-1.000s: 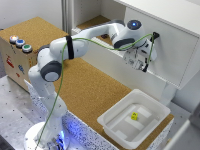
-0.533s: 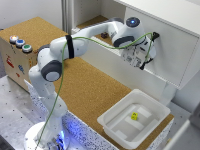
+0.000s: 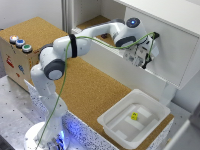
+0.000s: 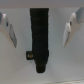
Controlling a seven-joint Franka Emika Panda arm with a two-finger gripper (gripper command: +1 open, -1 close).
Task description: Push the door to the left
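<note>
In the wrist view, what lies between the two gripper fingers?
The door's black handle stands between the fingers, against the white door. A bare gap shows on each side; the fingers do not touch it.

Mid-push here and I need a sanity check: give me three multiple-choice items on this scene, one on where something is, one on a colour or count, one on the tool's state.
1. Where is the small yellow object?
A. Inside the white plastic bin
B. On the cardboard box
C. Between the tool's fingers

2. How many round coloured buttons top the brown cardboard box?
A. One
B. Three
C. Five

3. How does the tool stand at the black vertical handle?
A. Shut beside it
B. Open, a finger on each side
C. Far from it, over the bin

Answers:
1 A: the small yellow object lies on the floor of the white plastic bin.
2 B: three buttons show on the brown cardboard box.
3 B: in the wrist view the black vertical handle of the large flat white door runs between the spread fingers of the tool.
</note>
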